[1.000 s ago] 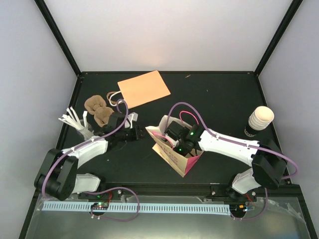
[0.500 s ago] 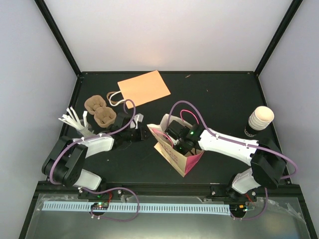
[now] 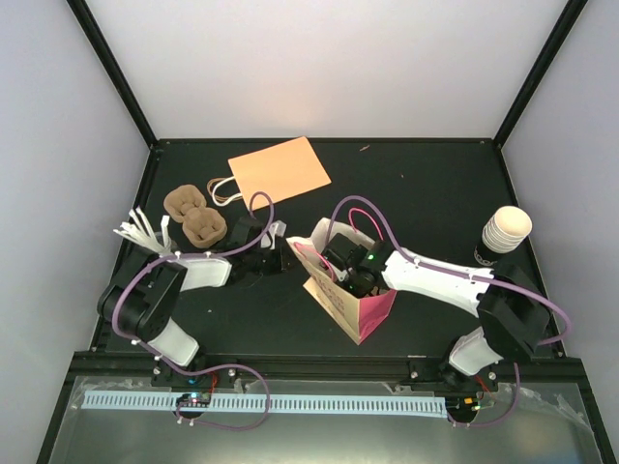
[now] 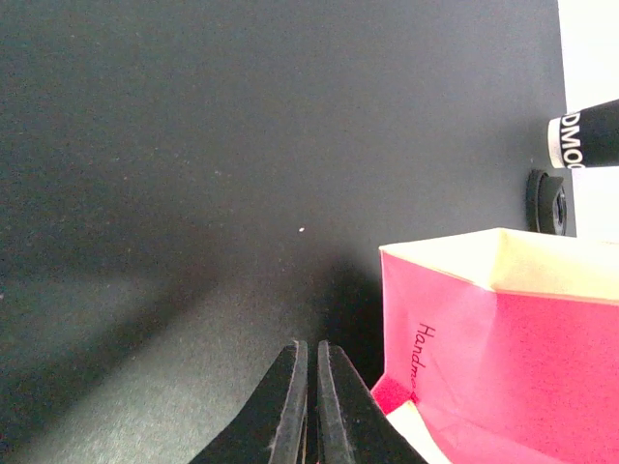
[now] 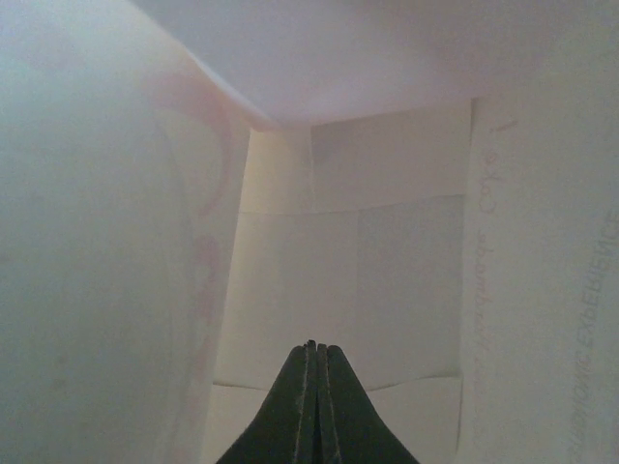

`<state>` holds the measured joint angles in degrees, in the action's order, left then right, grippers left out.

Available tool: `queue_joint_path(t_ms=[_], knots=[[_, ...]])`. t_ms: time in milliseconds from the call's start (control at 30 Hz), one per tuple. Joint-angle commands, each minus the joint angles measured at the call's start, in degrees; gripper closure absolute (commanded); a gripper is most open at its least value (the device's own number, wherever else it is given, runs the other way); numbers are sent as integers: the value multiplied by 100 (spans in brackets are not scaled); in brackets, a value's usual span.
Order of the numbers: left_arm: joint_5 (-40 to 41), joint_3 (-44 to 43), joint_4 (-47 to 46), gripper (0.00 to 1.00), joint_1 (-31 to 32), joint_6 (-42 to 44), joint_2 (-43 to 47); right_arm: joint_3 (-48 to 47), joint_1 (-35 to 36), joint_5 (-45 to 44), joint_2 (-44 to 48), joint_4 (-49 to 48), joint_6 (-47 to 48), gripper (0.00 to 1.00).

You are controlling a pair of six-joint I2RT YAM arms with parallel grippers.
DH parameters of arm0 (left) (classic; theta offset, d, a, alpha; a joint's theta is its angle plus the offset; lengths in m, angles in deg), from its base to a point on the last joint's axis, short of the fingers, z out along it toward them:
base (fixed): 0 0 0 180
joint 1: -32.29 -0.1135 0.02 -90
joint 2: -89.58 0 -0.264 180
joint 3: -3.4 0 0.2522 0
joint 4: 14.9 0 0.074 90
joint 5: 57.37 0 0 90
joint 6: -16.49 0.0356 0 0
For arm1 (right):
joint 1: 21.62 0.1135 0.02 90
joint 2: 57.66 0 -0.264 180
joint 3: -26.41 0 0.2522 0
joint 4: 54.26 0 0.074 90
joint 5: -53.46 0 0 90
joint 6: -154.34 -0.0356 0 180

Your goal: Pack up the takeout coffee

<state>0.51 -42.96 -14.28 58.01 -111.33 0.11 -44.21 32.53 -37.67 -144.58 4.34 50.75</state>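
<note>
The takeout coffee cup, cream-white and ribbed with a dark lower part, stands at the table's right edge, apart from both grippers. Its dark lower part shows in the left wrist view. A pink paper bag stands open at the middle. My right gripper reaches into its mouth. The right wrist view shows the jaws shut and empty against the bag's white inner wall. My left gripper is shut and empty, low over the table just left of the bag.
A flat orange paper bag lies at the back. A brown pulp carrier and a bundle of thin white sticks lie at the left. White walls stand around the black table.
My left gripper has moved right, closer to the pink bag's left edge. The bag has shifted slightly with my right gripper still inside it.
</note>
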Motion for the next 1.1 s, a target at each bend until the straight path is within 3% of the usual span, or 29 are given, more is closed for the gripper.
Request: queue_joint_path(t_ms=[0,467,733,1067], knots=[[-211,-348,-354,93,85,-84,-290,26,-45,125,-62,-187,39,99],[-518,-986,-373,96,547,-188,-835,-325,-63,-105,-261,266,67,99],[-424,-862,123,96,791,-332,166,-725,-63,-668,-389,985,-104,99],[-232,-604,366,96,1036,-885,1276,-650,-63,-341,-394,506,-464,99]])
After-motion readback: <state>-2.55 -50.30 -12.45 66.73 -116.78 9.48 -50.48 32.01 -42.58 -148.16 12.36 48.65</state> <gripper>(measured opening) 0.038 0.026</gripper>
